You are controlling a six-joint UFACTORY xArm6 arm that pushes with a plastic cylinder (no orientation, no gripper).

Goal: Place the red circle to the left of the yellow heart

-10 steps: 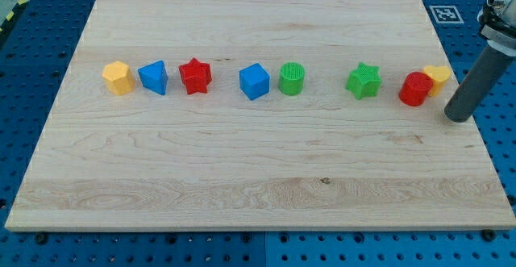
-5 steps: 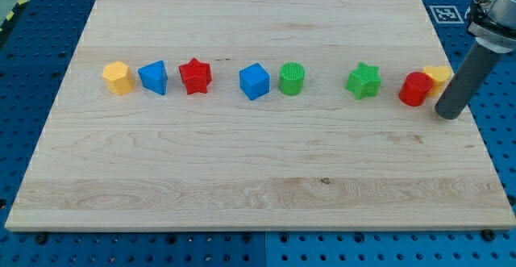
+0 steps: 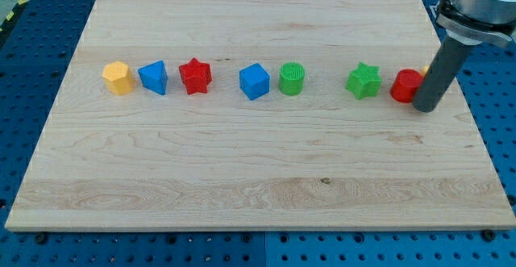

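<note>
The red circle (image 3: 405, 85) lies near the board's right edge, right of the green star (image 3: 364, 81). My tip (image 3: 426, 106) touches the red circle's right side, just below and to its right. The rod covers the yellow heart almost wholly; only a sliver may show at the rod's left edge.
A row of blocks runs across the wooden board (image 3: 258, 170): yellow hexagon (image 3: 118, 77), blue triangle (image 3: 153, 77), red star (image 3: 195, 76), blue cube (image 3: 254, 81), green circle (image 3: 292, 79). The board's right edge is close to my tip.
My tip has moved left from near the board's right edge to the red circle. The red circle has slid slightly left, and the yellow heart is now hidden behind the rod.
</note>
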